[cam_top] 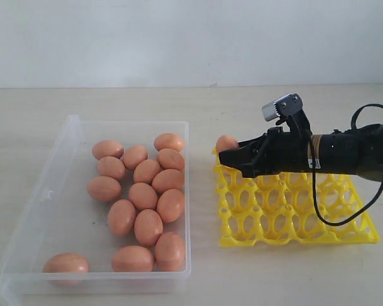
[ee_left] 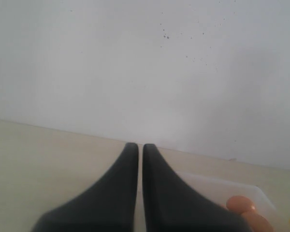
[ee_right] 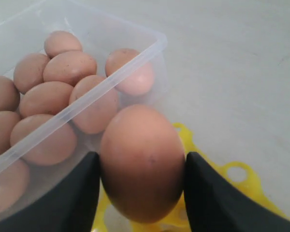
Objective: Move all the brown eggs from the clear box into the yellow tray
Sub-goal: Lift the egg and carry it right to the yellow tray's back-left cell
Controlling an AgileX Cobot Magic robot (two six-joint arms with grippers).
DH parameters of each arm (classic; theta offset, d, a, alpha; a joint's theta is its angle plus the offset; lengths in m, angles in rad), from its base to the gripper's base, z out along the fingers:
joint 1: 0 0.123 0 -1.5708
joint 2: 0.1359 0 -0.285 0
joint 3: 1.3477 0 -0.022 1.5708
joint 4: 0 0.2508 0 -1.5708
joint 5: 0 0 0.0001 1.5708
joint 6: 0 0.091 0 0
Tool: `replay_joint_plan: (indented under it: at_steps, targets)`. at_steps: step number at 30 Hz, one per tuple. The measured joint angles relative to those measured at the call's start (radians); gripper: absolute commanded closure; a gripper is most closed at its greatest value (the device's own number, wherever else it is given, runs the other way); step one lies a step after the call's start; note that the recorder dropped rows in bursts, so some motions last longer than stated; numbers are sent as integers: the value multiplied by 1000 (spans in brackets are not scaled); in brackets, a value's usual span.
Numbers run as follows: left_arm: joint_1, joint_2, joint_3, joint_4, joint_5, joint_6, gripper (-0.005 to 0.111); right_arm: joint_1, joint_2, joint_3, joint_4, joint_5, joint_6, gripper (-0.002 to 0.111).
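Left wrist view: my left claw (ee_left: 140, 157) is closed and empty. Exterior view: the clear box (cam_top: 32, 217) holds fifteen brown eggs (cam_top: 142, 196); my right claw (cam_top: 233, 159) pinches one egg (ee_right: 142, 162) by its sides above the yellow tray's (cam_top: 293, 237) far-left corner. The egg's long axis runs along my fingers (ee_right: 77, 198). I should centre it, lower it, and release only once it is seated.

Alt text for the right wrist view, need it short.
A brown egg is held between the two dark fingers of the right pincer, over a corner of the yellow tray. Beside it, the clear box holds more brown eggs.
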Motion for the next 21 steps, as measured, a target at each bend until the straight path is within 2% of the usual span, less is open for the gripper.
replay_joint_plan:
  at_steps: [13, 15, 18, 20, 21]
  targets:
    - [0, 0, 0, 0, 0, 0, 103, 0, 0, -42, -76, 110, 40, 108]
    - [0, 0, 0, 0, 0, 0, 103, 0, 0, -44, -97, 106, 45, 104]
    - [0, 0, 0, 0, 0, 0, 103, 0, -2, -45, -116, 102, 54, 85]
    - [0, 0, 0, 0, 0, 0, 103, 0, -2, -45, -123, 102, 58, 54]
    - [0, 0, 0, 0, 0, 0, 103, 0, -2, -46, -123, 102, 61, 44]
